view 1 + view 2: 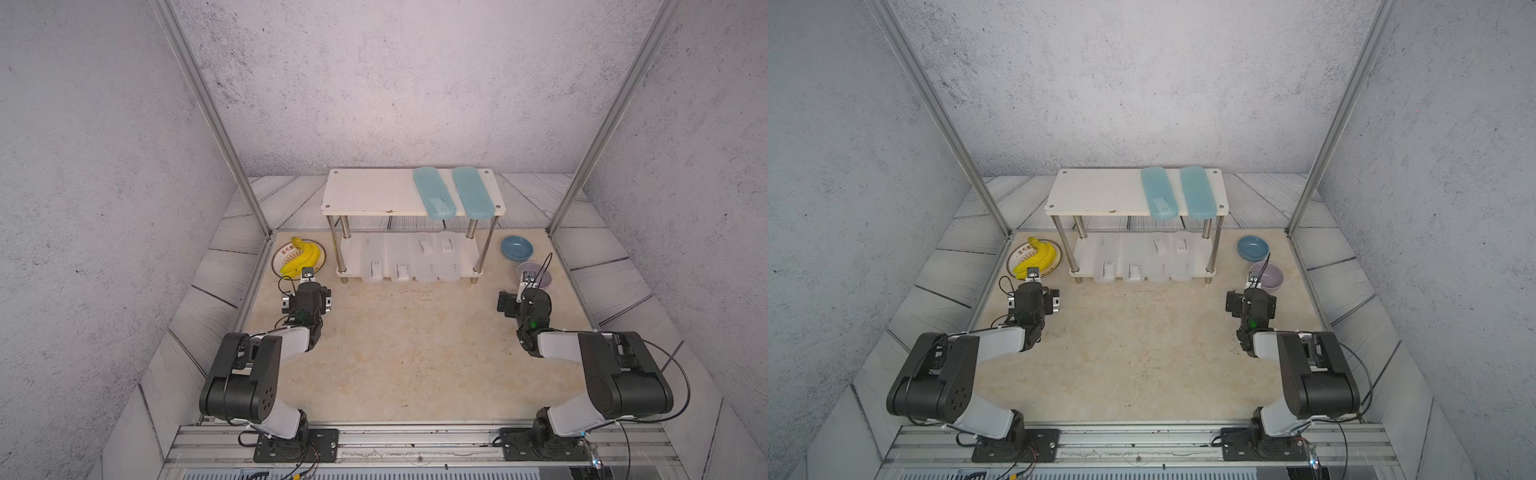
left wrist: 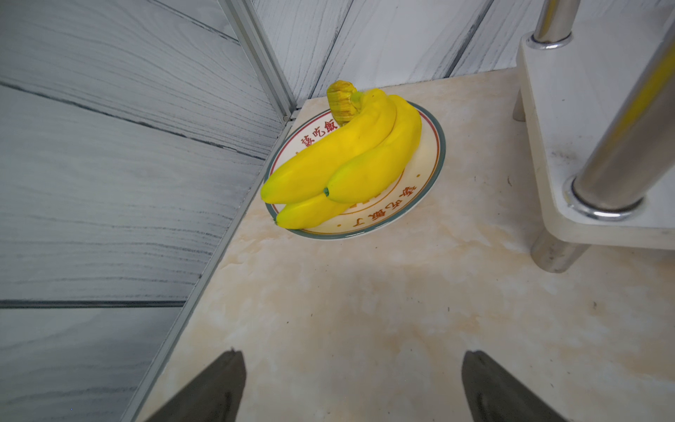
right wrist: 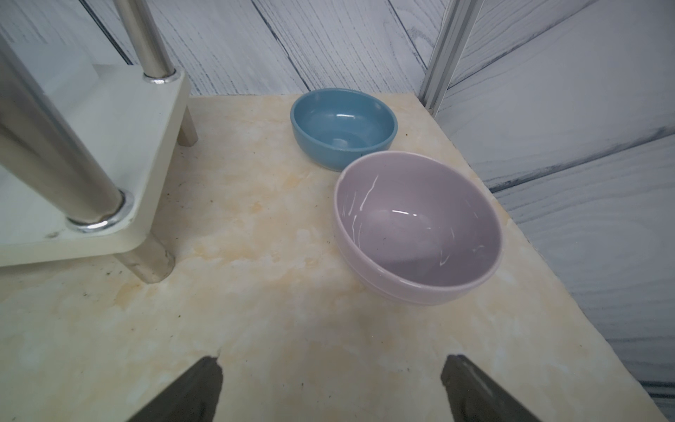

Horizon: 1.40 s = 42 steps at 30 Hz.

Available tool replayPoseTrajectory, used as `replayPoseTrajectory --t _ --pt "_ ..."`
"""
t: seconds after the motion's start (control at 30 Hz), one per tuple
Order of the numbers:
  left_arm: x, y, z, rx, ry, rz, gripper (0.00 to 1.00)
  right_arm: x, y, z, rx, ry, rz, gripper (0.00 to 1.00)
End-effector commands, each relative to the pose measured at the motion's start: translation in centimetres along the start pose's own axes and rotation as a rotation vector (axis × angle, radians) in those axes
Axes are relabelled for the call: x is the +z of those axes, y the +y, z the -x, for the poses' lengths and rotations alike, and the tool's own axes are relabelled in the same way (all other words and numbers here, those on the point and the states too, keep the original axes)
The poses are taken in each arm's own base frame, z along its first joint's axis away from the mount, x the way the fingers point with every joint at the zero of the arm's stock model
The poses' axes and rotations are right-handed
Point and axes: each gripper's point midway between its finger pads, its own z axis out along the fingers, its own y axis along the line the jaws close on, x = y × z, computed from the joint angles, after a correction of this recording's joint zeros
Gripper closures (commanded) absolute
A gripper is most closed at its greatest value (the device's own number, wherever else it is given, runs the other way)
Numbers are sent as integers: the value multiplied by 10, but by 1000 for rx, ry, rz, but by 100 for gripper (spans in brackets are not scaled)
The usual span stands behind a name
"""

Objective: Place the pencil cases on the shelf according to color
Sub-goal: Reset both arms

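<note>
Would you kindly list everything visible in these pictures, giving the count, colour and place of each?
teal pencil cases: two, translucent teal-blue, side by side on the right part of the shelf's top board
frosted pencil cases: four, clear-white, in a row on the lower board
shelf: one, white boards on chrome legs, at the back of the table
bananas: one bunch, yellow, on the plate
plate: one, cream with a dark rim, left of the shelf
blue bowl: one, blue, empty, right of the shelf
lilac bowl: one, lilac, empty, beside the blue bowl, nearer the robot
table: one, beige marbled
left gripper: one, black, open, empty, near the plate
right gripper: one, black, open, empty, near the bowls
</note>
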Motion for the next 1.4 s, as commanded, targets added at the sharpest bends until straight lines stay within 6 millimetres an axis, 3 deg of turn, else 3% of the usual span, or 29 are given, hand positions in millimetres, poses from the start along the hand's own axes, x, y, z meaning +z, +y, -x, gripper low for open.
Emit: replayPoseTrajectory --t 0.0,0.13,0.4,0.53,0.57,0.63,0.73,1.37 --pt "10 1 7 -17 26 -16 2 1 2 4 -1 -18 14 0" --pt "13 2 6 -27 46 -29 1 1 2 5 -2 -20 14 0" --pt "4 -15 6 -32 -6 -203 1 0 0 4 -2 -27 9 0" --pt "-10 -18 -6 -50 -157 -245 1 0 0 4 -3 -27 9 0" --pt "-12 -17 1 -49 -222 -234 1 0 1 4 -4 -26 9 0" --pt "-8 -17 -6 -41 -86 -241 1 0 0 4 -4 -25 9 0" --pt "-1 -6 -4 -96 -121 -202 1 0 1 4 -3 -25 10 0" --pt "-1 -7 -6 -88 -79 -207 1 0 0 4 -3 -24 9 0"
